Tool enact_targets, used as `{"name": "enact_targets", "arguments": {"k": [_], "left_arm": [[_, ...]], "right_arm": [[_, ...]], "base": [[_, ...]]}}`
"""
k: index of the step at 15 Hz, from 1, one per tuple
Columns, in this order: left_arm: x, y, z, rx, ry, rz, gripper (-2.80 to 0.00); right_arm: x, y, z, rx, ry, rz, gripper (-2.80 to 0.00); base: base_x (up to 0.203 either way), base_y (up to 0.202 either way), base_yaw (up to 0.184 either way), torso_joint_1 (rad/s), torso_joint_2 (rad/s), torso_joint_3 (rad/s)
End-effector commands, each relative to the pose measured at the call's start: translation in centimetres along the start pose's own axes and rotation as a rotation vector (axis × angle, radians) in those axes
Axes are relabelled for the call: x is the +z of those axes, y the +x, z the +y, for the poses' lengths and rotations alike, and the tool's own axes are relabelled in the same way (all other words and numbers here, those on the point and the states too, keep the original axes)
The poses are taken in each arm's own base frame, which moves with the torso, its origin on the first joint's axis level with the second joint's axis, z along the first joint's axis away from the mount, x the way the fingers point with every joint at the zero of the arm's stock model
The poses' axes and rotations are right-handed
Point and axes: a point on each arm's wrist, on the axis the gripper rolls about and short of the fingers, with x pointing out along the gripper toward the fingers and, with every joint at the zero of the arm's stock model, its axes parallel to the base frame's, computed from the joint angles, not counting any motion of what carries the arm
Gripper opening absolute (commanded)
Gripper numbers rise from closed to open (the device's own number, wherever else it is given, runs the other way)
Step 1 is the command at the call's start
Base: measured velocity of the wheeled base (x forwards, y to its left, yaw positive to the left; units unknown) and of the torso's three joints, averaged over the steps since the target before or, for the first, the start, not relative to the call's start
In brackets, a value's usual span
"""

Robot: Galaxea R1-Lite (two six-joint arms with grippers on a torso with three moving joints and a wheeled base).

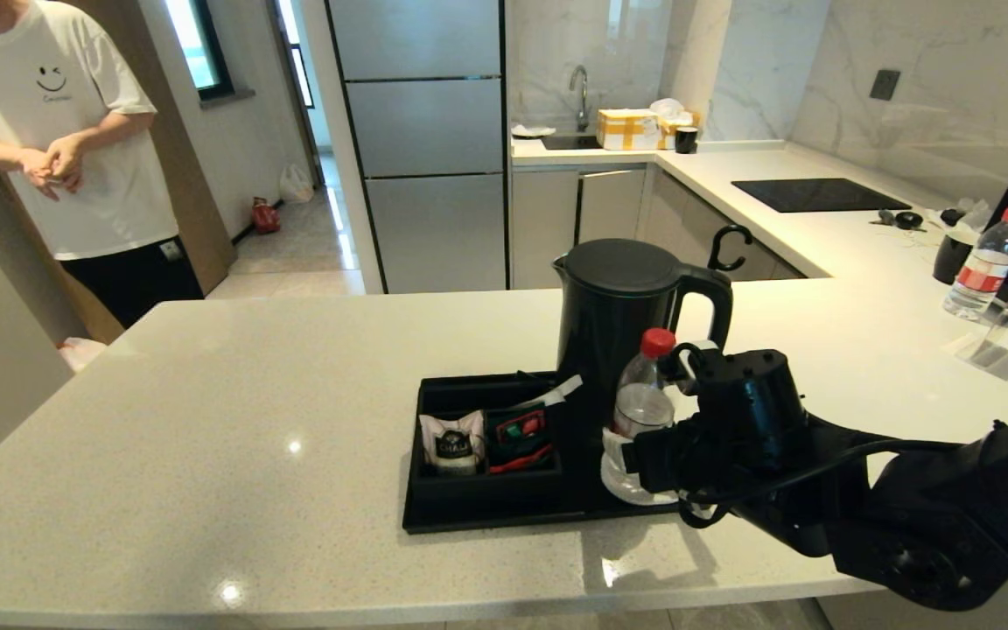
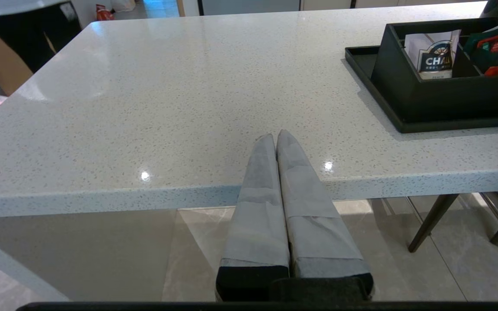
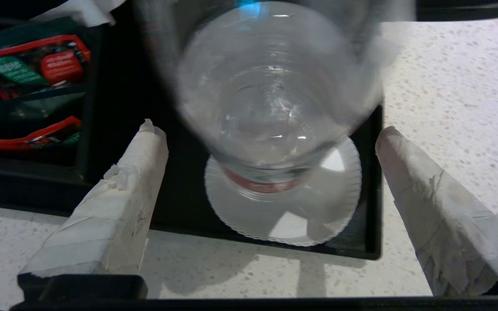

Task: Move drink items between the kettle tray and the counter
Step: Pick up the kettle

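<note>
The black kettle tray [image 1: 486, 518] lies on the speckled counter [image 1: 250, 420]. A tall black kettle [image 1: 618, 324] stands at its back. A clear red-capped water bottle [image 1: 641, 404] stands on the white coaster [image 3: 292, 216] in the tray's near right corner [image 3: 374, 194]. My right gripper [image 1: 654, 459] is open at the bottle's lower part. In the right wrist view this gripper [image 3: 268, 129] has one taped finger on each side of the bottle [image 3: 270, 95], both clear of it. The pink-and-black sachet [image 1: 451, 442] sits upright in a tray compartment. My left gripper [image 2: 275, 136] is shut and empty at the counter's front edge.
Red-and-green packets [image 1: 521, 437] fill the compartment beside the sachet. A second red-capped bottle [image 1: 985, 262] and a black cup [image 1: 950, 258] stand at the back right, near the black hob [image 1: 819, 194]. A person [image 1: 58, 131] stands behind the counter's far left.
</note>
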Motion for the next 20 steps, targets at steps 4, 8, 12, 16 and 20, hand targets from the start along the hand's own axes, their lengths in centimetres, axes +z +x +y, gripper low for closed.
{"name": "enact_targets", "arguments": {"k": [4, 8, 12, 16, 20], "left_arm": [[0.0, 0.0, 0.0, 0.0, 0.0, 0.0, -2.8], [0.0, 0.0, 0.0, 0.0, 0.0, 0.0, -2.8], [0.0, 0.0, 0.0, 0.0, 0.0, 0.0, -2.8], [0.0, 0.0, 0.0, 0.0, 0.0, 0.0, -2.8], [-0.01, 0.0, 0.0, 0.0, 0.0, 0.0, -2.8]], "right_arm": [[0.13, 1.13, 0.77, 0.003, -0.004, -0.004, 0.0], [0.11, 1.48, 0.91, -0.005, -0.005, -0.004, 0.0], [0.36, 1.05, 0.8, -0.004, -0.004, -0.011, 0.0], [0.46, 0.79, 0.71, -0.005, -0.006, -0.013, 0.0], [0.51, 0.88, 0.72, -0.021, -0.006, -0.024, -2.8]], "base": [[0.0, 0.0, 0.0, 0.0, 0.0, 0.0], [0.0, 0.0, 0.0, 0.0, 0.0, 0.0], [0.0, 0.0, 0.0, 0.0, 0.0, 0.0], [0.0, 0.0, 0.0, 0.0, 0.0, 0.0], [0.0, 0.0, 0.0, 0.0, 0.0, 0.0]]}}
